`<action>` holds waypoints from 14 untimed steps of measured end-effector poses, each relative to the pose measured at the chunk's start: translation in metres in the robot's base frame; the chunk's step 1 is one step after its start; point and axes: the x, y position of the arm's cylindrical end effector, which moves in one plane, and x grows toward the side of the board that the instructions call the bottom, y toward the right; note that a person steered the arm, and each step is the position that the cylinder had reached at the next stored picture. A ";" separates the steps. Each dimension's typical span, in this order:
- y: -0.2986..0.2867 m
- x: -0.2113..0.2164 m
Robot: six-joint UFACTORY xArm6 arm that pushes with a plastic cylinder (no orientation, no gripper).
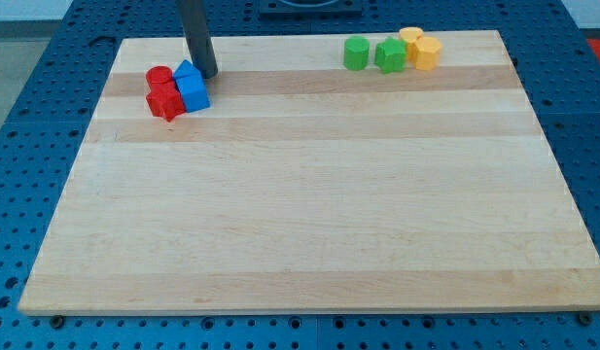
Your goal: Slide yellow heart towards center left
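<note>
At the view's top right, the yellow heart [427,52] touches a green block [389,54]; my tip [208,75], no gripper, is far left.

Yellow heart [427,52] is sitting at the view's top right, near the board's top edge, lying flat w/ its top face up. It's touching a 2nd yellow block [410,37] just in front of it to the view's lower right, and a green block [389,54] is pressing against its left side.
</note>
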 end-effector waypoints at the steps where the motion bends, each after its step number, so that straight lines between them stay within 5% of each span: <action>1: -0.001 0.000; 3: 0.020 0.001; 4: 0.079 -0.001; 7: 0.082 -0.002; 9: 0.084 -0.074; 11: 0.158 -0.079; 13: 0.322 -0.081; 14: 0.339 -0.081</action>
